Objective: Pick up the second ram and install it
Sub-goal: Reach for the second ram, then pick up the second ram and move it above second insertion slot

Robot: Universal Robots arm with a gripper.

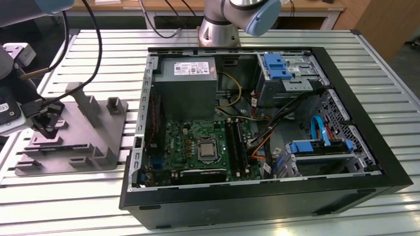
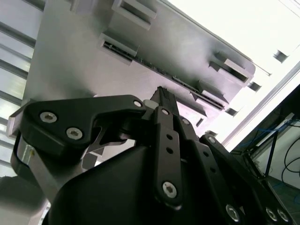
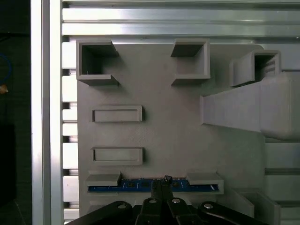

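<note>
The second ram (image 3: 117,186) is a slim bluish board standing on edge in a slot of the grey fixture tray (image 3: 159,131), between two grey holders. In the second wrist view its dark top edge (image 2: 140,62) runs across the tray (image 2: 79,75). My gripper (image 3: 163,182) hangs over the middle of the stick with its jaws together, tips at the top edge; whether they touch it I cannot tell. The exterior view shows the gripper (image 1: 47,132) low over the tray (image 1: 82,147) at that view's left, well apart from the motherboard (image 1: 196,147).
An open black computer case (image 1: 367,147) lies on the slatted metal table (image 1: 78,49), with long black slot rails (image 1: 235,147), a power supply (image 1: 187,83), blue drive bays (image 1: 276,66) and loose cables (image 1: 262,132). Tall grey posts (image 1: 88,105) rise from the tray beside the gripper.
</note>
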